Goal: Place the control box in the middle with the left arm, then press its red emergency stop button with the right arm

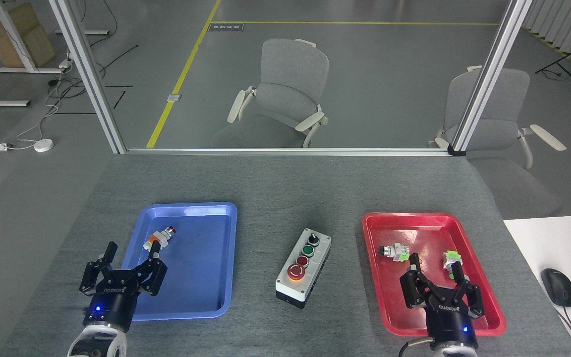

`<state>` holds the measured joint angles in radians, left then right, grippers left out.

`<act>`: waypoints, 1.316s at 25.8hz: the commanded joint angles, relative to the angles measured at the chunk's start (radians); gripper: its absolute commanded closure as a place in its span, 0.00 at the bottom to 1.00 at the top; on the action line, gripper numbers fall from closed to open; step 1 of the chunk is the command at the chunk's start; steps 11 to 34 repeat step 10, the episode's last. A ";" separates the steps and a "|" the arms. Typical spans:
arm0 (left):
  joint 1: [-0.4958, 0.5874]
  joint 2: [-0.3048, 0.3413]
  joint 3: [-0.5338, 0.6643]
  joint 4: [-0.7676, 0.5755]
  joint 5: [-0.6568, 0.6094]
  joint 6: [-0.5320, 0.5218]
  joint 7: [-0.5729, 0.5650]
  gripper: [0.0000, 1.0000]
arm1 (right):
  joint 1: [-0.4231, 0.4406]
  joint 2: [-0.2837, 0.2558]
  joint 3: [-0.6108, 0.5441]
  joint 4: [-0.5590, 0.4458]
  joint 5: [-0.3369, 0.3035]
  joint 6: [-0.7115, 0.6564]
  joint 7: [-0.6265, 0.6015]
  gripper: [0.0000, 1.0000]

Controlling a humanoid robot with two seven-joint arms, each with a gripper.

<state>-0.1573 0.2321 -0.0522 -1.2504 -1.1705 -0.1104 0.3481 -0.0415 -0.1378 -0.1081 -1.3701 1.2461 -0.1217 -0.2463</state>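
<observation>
Grey felt covers the table [275, 183], with two grey chairs [285, 94] on the shop floor beyond its aluminium frame; the control box [303, 266] lies in the middle of the cloth, slightly slanted, between the two pincers and well apart from both; its red emergency stop button [296, 271] sits at the near end of the row, up and to the left of the right gripper [434, 274] and up and to the right of the left gripper [130, 258]. Left pincer hovers over the near left corner of the blue tray [216, 302], fingers spread wide and holding nothing; a white-and-orange switch part [159, 237] lies just beyond its fingertips. Right pincer hangs over the near end of the red tray [384, 312], fingers likewise splayed and empty; a green-and-silver switch part [393, 252] rests just ahead of it to the left, and a second green part [451, 259] just ahead to the right.
</observation>
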 commanded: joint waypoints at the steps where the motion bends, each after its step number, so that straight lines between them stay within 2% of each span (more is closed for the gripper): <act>1: -0.007 -0.007 -0.006 0.005 -0.003 0.001 -0.001 0.01 | -0.011 0.003 -0.015 0.003 -0.002 0.005 0.001 0.00; 9: -0.008 -0.016 -0.006 0.009 0.015 0.001 -0.018 0.01 | -0.083 -0.003 -0.015 0.005 -0.013 0.001 0.001 0.00; 34: -0.008 -0.017 -0.006 0.011 0.017 0.001 -0.024 0.01 | -0.084 -0.003 -0.016 0.005 -0.013 0.002 0.001 0.00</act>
